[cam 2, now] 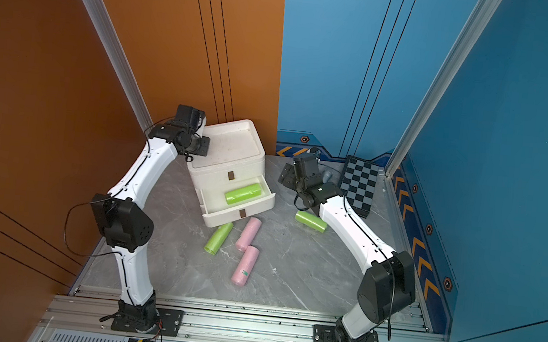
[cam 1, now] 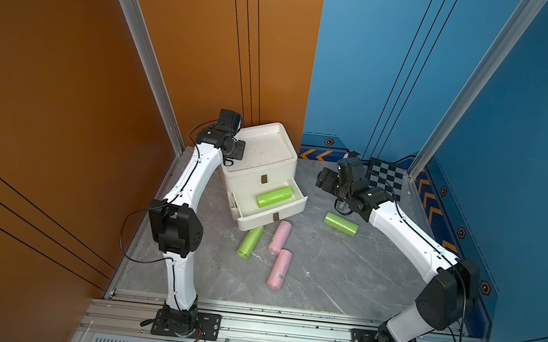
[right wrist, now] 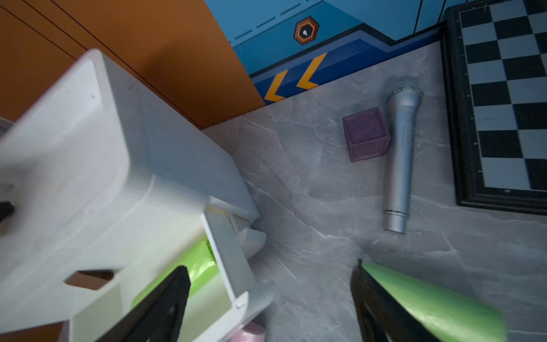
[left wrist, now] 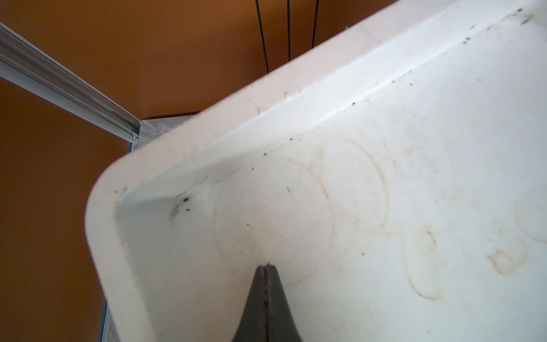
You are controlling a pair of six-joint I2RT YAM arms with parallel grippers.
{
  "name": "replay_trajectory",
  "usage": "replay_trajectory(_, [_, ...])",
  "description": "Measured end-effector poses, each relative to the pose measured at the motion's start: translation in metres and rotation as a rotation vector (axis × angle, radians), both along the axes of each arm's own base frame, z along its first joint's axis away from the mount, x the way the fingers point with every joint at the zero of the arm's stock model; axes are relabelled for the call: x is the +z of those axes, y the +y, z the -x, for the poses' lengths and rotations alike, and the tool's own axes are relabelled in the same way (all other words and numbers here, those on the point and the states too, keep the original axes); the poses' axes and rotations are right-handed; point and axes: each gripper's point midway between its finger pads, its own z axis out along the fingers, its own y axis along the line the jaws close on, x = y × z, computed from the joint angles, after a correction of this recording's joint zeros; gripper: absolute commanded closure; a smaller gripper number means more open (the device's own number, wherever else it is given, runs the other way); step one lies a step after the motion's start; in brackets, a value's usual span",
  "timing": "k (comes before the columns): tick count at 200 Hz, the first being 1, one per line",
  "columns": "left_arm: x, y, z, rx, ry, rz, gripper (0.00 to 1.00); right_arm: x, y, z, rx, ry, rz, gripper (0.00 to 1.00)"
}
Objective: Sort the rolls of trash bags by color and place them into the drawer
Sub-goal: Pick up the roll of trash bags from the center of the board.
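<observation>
The white drawer [cam 1: 260, 156] cabinet stands at the back, its middle drawer pulled out with a lime green roll [cam 1: 273, 196] lying inside. On the table lie another green roll [cam 1: 341, 223] to the right, a third green roll [cam 1: 250, 242] before the cabinet, and two pink rolls [cam 1: 279, 237] [cam 1: 279, 269]. My left gripper [left wrist: 267, 266] is shut and empty, its tip over the stained tray top [left wrist: 384, 177]. My right gripper [right wrist: 271, 265] is open with nothing between its fingers, above the table between the open drawer's corner [right wrist: 236, 284] and the right green roll [right wrist: 429, 302].
A purple cube [right wrist: 366, 134] and a grey microphone [right wrist: 401, 154] lie at the back right beside a black-and-grey chequered board [right wrist: 503, 103]. Orange and blue walls close in the back and sides. Both arm bases sit on the front rail [cam 1: 283, 332].
</observation>
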Motion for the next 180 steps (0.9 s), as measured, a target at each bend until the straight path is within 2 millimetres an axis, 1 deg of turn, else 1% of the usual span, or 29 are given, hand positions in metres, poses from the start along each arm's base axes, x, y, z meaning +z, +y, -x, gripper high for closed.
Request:
replay_trajectory(15, [0.0,0.0,0.0,0.001,-0.001,0.001,1.0,-0.018,-0.026,0.0,0.051,0.054,0.071,0.09])
replay_trajectory(29, [0.0,0.0,0.0,0.0,-0.002,0.002,1.0,-0.026,-0.047,-0.001,0.09,0.078,0.139,0.07])
replay_trajectory(43, [0.0,0.0,0.0,0.0,-0.002,0.003,1.0,-0.031,-0.058,-0.001,0.139,0.086,0.204,0.05])
replay_trajectory(53, [0.0,0.001,0.0,0.0,-0.002,0.004,1.0,-0.037,-0.061,-0.002,0.178,0.094,0.24,0.05])
replay_trajectory(69, [0.0,0.001,0.0,-0.001,-0.002,0.004,1.0,-0.055,-0.063,-0.002,0.25,0.132,0.278,0.05])
replay_trajectory(104, [0.0,0.001,0.0,-0.002,-0.001,0.007,1.0,-0.115,-0.074,0.002,0.36,0.297,0.333,0.05])
replay_trajectory(126, [0.0,0.001,0.0,-0.002,-0.001,0.01,1.0,-0.145,-0.081,0.011,0.418,0.401,0.37,0.04])
replay_trajectory(154, [0.0,0.002,0.0,-0.002,0.0,0.015,1.0,-0.167,-0.083,0.021,0.479,0.482,0.4,0.04])
replay_trajectory(180, [0.0,0.001,0.0,-0.006,0.002,0.02,1.0,-0.173,-0.084,0.026,0.514,0.51,0.415,0.05])
